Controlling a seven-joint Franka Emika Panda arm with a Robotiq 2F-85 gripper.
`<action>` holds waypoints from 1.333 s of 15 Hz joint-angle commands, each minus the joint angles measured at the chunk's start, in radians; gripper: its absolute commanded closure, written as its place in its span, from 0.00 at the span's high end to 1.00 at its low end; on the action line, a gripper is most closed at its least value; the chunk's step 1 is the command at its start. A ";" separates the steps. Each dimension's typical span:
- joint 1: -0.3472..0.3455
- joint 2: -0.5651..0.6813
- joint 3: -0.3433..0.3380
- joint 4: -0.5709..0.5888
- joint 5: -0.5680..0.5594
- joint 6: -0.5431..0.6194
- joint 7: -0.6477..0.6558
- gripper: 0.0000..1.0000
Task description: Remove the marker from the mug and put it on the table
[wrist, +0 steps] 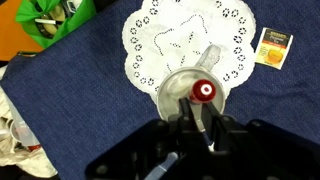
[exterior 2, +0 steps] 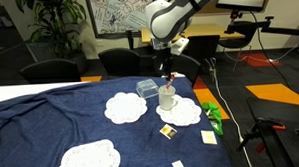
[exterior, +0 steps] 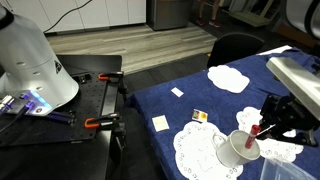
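Observation:
The white mug (exterior: 238, 150) stands on a lace doily on the navy-blue table (exterior: 175, 105). It also shows in an exterior view (exterior 2: 167, 99) and from above in the wrist view (wrist: 180, 88). The red marker (exterior: 257, 128) sticks up out of the mug, tilted; it shows in an exterior view (exterior 2: 167, 83), and its round end faces the wrist view (wrist: 205, 90). My gripper (exterior: 266, 120) (exterior 2: 167, 71) (wrist: 199, 108) is right over the mug. Its fingers are closed on either side of the marker's upper part.
White lace doilies (exterior 2: 123, 107) (wrist: 185, 40) lie on the cloth, with small cards (exterior: 159, 122) (wrist: 272, 47) and a clear plastic box (exterior 2: 148, 89); a green bag (exterior 2: 213, 116) (wrist: 55, 18) is beside the table. A black workbench with orange clamps (exterior: 95, 122) stands beside the table.

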 commanded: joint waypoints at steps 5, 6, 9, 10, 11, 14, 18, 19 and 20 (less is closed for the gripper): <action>0.038 -0.255 0.003 -0.218 -0.026 0.107 0.006 0.04; 0.048 -0.272 0.009 -0.236 -0.032 0.141 -0.001 0.04; 0.080 -0.301 0.029 -0.282 -0.044 0.251 -0.010 0.04; 0.095 -0.299 0.038 -0.291 -0.045 0.287 -0.006 0.04; 0.107 -0.294 0.048 -0.299 -0.038 0.323 -0.004 0.04; 0.131 -0.273 0.083 -0.318 -0.016 0.396 -0.016 0.04; 0.149 -0.251 0.087 -0.301 -0.024 0.365 -0.005 0.17; 0.151 -0.250 0.088 -0.302 -0.024 0.365 -0.005 0.17; 0.150 -0.250 0.088 -0.302 -0.024 0.365 -0.005 0.17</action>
